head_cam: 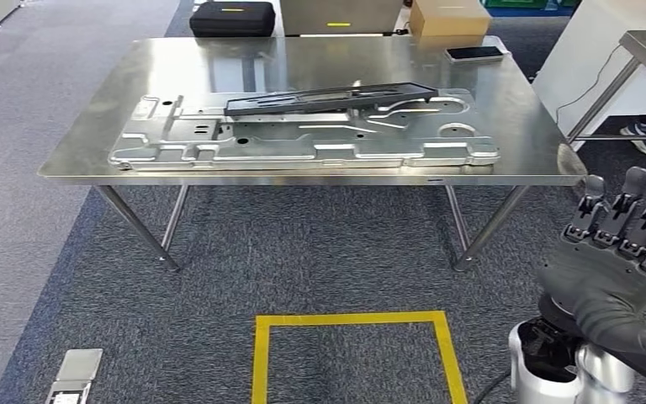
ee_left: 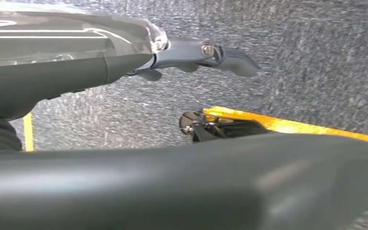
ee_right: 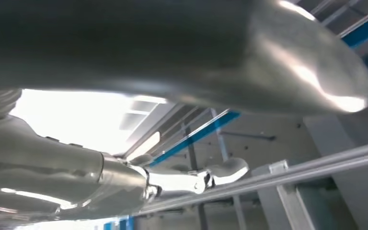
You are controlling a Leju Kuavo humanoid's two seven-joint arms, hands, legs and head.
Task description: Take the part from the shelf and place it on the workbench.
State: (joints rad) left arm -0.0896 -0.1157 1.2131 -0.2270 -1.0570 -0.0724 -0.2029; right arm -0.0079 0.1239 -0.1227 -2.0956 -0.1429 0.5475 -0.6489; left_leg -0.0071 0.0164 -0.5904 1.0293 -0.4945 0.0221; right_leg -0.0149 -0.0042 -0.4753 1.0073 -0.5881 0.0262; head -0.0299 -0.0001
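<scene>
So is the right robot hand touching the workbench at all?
Apart. The head view shows the right robot hand raised with fingers spread, nearer the camera than the workbench edge, with grey carpet visible between them. It holds nothing.

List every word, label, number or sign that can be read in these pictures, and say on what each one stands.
No text can be read in any view.
The black case carries a small yellow mark, too small to read.
The phone on the workbench shows a dark screen.
The yellow floor square is plain tape.
</scene>
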